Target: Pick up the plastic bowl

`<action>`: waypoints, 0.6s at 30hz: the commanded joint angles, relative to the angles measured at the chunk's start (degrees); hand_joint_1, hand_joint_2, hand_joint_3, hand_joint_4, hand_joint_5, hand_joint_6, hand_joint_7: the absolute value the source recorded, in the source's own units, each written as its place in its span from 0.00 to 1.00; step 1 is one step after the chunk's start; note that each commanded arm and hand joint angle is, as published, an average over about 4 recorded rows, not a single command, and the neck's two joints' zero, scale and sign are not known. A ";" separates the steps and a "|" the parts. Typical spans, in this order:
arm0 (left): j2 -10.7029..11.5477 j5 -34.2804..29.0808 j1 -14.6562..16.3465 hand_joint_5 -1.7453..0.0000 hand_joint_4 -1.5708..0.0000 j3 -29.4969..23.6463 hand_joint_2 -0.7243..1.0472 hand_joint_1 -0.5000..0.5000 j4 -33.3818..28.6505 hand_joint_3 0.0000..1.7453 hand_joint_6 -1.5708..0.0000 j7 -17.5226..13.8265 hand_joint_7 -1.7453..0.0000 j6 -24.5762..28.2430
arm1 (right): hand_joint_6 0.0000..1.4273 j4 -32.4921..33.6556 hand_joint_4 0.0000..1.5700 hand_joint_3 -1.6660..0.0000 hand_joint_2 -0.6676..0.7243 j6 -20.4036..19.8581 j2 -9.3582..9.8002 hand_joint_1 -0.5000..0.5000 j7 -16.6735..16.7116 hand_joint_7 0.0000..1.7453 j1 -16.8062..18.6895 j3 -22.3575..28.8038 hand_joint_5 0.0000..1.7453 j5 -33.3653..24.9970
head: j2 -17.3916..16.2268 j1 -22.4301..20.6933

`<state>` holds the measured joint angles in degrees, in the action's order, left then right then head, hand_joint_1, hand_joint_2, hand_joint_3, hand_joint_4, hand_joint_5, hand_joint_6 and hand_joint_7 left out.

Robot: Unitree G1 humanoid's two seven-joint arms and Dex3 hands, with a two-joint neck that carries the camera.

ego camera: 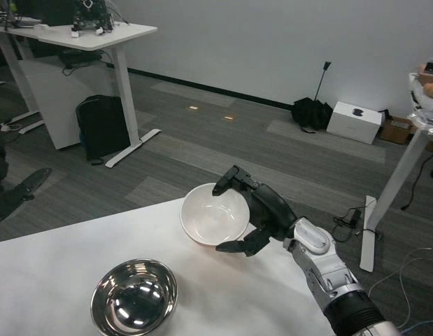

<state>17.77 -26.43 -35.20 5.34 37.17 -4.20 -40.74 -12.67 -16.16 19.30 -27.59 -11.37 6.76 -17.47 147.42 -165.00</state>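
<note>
At the far left edge, the left hand (13,194) hangs beside the worktop (55,273), fingers spread on nothing. A steel bowl (134,297) sits near the front edge. Right of it, the white plastic bowl (215,214) is tilted at the worktop's far edge, its rim clasped by the right hand (261,210) fingers.

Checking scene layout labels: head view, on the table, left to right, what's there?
Steel bowl → white plastic bowl → right hand, gripping the white bowl's right rim. The left hand is not in view.
</note>
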 commanded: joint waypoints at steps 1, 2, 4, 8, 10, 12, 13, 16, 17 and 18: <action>-1.20 0.06 0.62 1.00 1.00 0.59 0.83 0.00 -0.43 0.00 1.00 -0.06 1.00 -0.30 | 0.07 -2.75 0.44 0.18 0.05 -2.38 1.26 0.25 1.32 0.96 -4.14 -2.32 0.83 -1.34 | 1.65 -2.95; -1.44 0.11 0.69 1.00 1.00 0.64 0.84 0.00 -0.43 0.00 1.00 -0.17 1.00 -0.30 | 0.08 -3.48 0.45 0.17 0.05 -2.73 1.44 0.25 1.56 0.96 -5.00 -2.91 0.83 -1.39 | 2.45 -4.11; -1.84 0.22 0.86 1.00 1.00 0.79 0.84 0.00 -0.45 0.00 1.00 -0.41 1.00 -0.24 | 0.08 -4.86 0.45 0.17 0.05 -3.33 1.85 0.25 2.00 0.96 -6.63 -4.12 0.83 -1.58 | 3.97 -6.16; -2.34 0.48 1.43 1.00 1.00 1.25 0.85 0.00 -0.98 0.00 1.00 -0.78 1.00 0.25 | 0.08 -7.26 0.47 0.19 0.05 -4.45 2.93 0.24 3.45 0.96 -9.55 -6.80 0.83 -2.60 | 7.15 -11.52; -2.52 0.61 1.67 1.00 1.00 1.36 0.85 0.00 -1.22 0.00 1.00 -0.85 1.00 0.42 | 0.09 -8.11 0.48 0.19 0.05 -4.82 3.37 0.25 4.17 0.96 -10.60 -7.88 0.83 -3.01 | 7.54 -12.63; -2.65 0.66 1.81 1.00 1.00 1.43 0.85 0.00 -1.22 0.00 1.00 -0.96 1.00 0.47 | 0.10 -8.49 0.50 0.19 0.05 -4.78 3.59 0.25 4.63 0.96 -11.31 -8.51 0.83 -3.03 | 7.95 -13.44; -2.76 0.70 1.94 1.00 1.00 1.52 0.85 0.00 -1.22 0.00 1.00 -1.03 1.00 0.49 | 0.09 -8.86 0.50 0.19 0.05 -4.78 3.74 0.25 5.09 0.96 -11.94 -9.09 0.83 -3.12 | 8.29 -13.84; -2.96 0.77 2.18 1.00 1.00 1.73 0.85 0.00 -1.22 0.00 1.00 -1.07 1.00 0.51 | 0.08 -9.63 0.51 0.19 0.05 -4.93 3.96 0.25 6.02 0.96 -13.06 -10.18 0.83 -3.58 | 8.85 -14.55; -3.00 0.77 2.20 1.00 1.00 1.78 0.85 0.00 -1.22 0.00 1.00 -1.07 1.00 0.53 | 0.08 -9.78 0.51 0.19 0.05 -5.02 4.03 0.25 6.15 0.96 -13.24 -10.45 0.83 -3.80 | 8.83 -14.56; -3.09 0.77 2.29 1.00 1.00 1.87 0.85 0.00 -1.20 0.00 1.00 -1.09 1.00 0.55 | 0.08 -10.05 0.51 0.19 0.05 -5.17 4.14 0.25 6.37 0.96 -13.57 -10.84 0.83 -4.07 | 9.29 -14.86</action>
<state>14.66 -26.12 -33.61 7.18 36.12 -5.00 -40.43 -22.21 -19.96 22.78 -21.97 -23.57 -3.64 -20.39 156.43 -179.63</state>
